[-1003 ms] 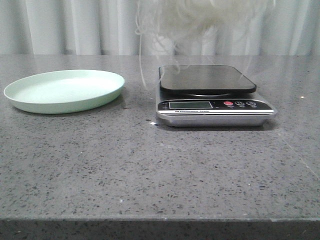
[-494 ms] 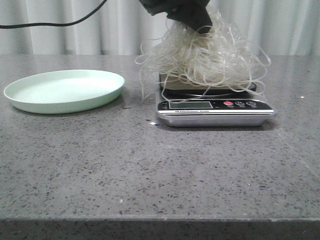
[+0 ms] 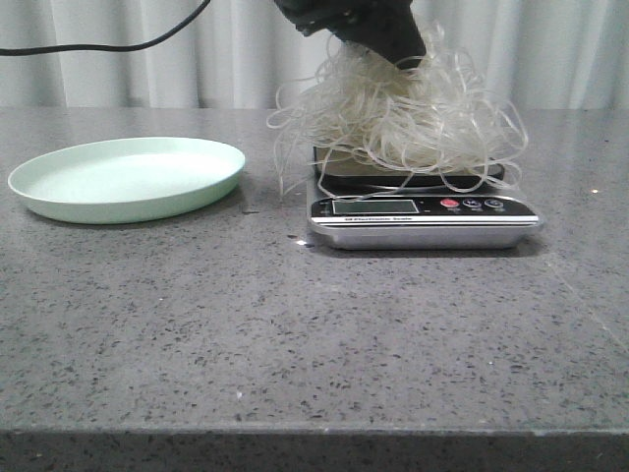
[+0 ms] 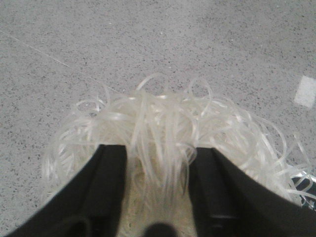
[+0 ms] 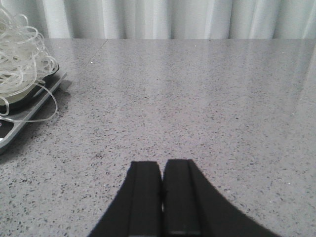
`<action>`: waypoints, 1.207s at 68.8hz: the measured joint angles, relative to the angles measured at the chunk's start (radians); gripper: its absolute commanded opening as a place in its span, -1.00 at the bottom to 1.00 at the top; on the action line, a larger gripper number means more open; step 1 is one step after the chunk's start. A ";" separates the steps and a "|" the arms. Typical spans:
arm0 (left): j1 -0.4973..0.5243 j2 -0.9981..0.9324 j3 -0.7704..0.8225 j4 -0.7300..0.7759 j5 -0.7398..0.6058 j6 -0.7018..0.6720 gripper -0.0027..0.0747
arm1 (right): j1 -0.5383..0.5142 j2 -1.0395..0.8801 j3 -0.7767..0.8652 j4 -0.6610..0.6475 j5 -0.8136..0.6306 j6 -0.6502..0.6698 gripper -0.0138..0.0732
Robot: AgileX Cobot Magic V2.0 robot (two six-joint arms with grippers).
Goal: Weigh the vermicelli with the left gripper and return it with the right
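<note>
Grey speckled tabletop (image 3: 295, 334) carries everything. Pale green plate (image 3: 128, 177) sits at its left side, nothing in it, well apart from the scale (image 3: 421, 211) at centre-right. Vermicelli (image 3: 403, 113), a puffy tangle of whitish strands, rests on the scale's dark platform, loops spilling over both edges and hanging beside the display. Left gripper (image 4: 158, 163) comes down from above into the top of the vermicelli, fingers (image 4: 111, 182) spread with strands bunched between them, letting it go. Right gripper (image 5: 163, 197) hovers low over bare tabletop off to the scale's side, fingers pressed together, holding nothing.
</note>
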 measured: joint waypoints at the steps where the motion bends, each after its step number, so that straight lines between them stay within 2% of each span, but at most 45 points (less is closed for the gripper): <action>1: 0.000 0.000 0.000 0.000 0.000 0.000 0.27 | 0.000 0.000 0.000 0.000 0.000 0.000 -0.33; 27: 0.017 -0.137 0.000 0.098 0.086 -0.021 0.23 | 0.000 0.000 0.000 0.000 0.000 0.000 -0.33; 37: 0.088 -0.222 0.000 0.119 0.151 -0.107 0.23 | 0.000 0.000 0.000 0.000 0.000 0.000 -0.33; 47: 0.182 -0.315 -0.001 0.211 0.226 -0.221 0.21 | 0.000 0.000 0.000 0.002 0.000 0.000 -0.33; 56: 0.272 -0.417 0.028 0.317 0.258 -0.311 0.02 | 0.000 0.000 0.000 0.002 0.000 0.000 -0.33; 65: 0.351 -0.536 0.098 0.357 0.259 -0.347 -0.16 | 0.000 0.000 0.000 0.002 0.000 0.000 -0.33; 75: 0.435 -0.699 0.246 0.365 0.205 -0.352 -0.29 | 0.000 0.000 0.000 0.002 0.000 0.000 -0.33; 83: 0.486 -0.849 0.387 0.367 0.132 -0.352 -0.51 | 0.000 0.000 0.000 0.002 0.000 0.000 -0.33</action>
